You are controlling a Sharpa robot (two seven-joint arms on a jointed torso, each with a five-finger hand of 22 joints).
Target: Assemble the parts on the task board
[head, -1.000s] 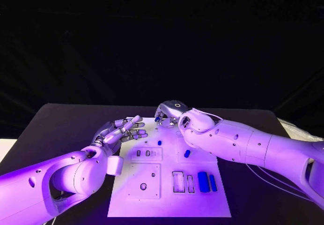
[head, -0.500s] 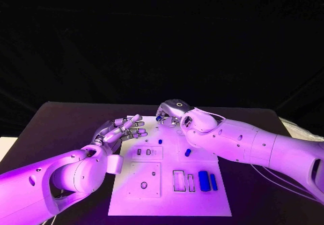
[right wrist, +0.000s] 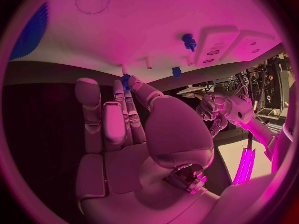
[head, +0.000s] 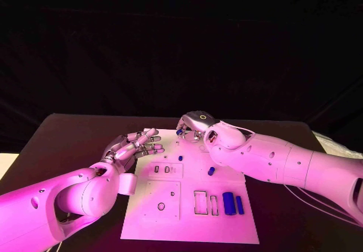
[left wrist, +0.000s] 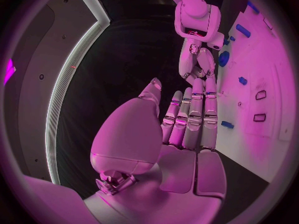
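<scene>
My right hand [head: 193, 126] has edged slightly right, pinching a blue part [head: 180, 132] at the board's [head: 189, 226] far edge — placement looks close — left hand [head: 135, 148] loosely spread, empty.

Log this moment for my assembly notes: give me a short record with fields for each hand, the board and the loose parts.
left hand: open, fingers apart, over the task board's left edge
right hand: at the board's far edge, pinching a small blue part
task board: white, flat on the black table
two blue parts: lying side by side, near right of board
</scene>
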